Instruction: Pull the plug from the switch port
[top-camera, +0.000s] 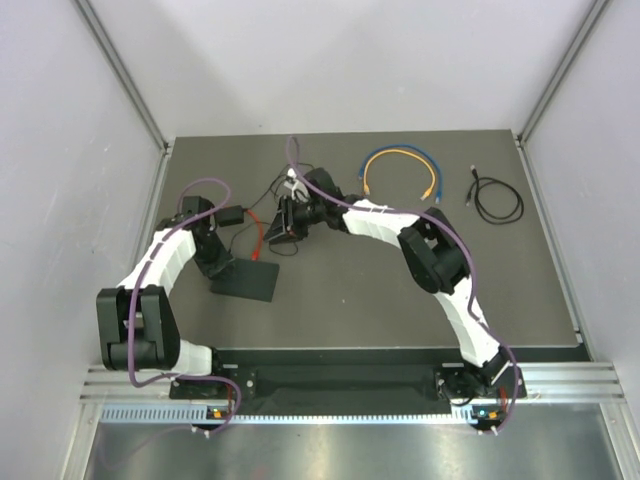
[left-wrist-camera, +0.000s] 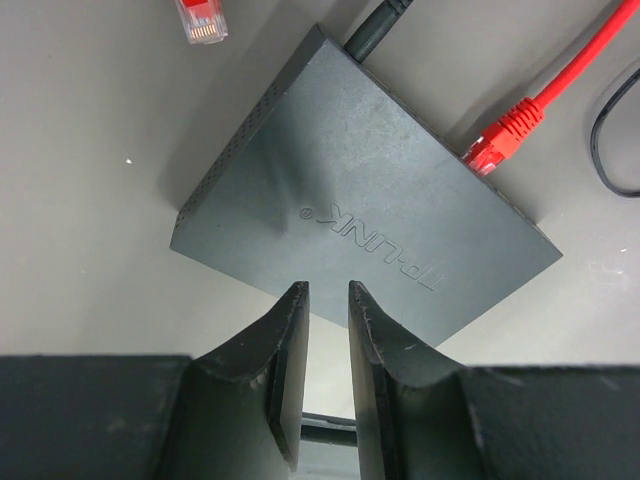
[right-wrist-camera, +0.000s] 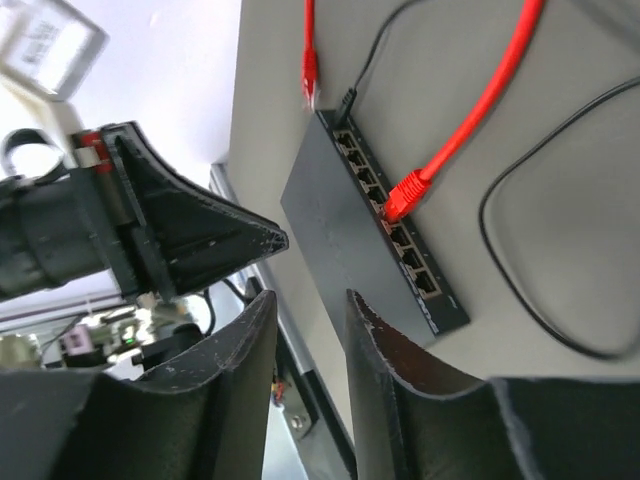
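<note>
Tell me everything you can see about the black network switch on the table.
The switch is a flat, matte black rectangular box, plastic by its look, with TP-LINK lettering on top and small holes along one side. It lies flat on the table. One long face carries a row of ports; a red plug sits in one and a black cord enters at the end. The left gripper is at the opposite edge; contact is unclear.
</note>
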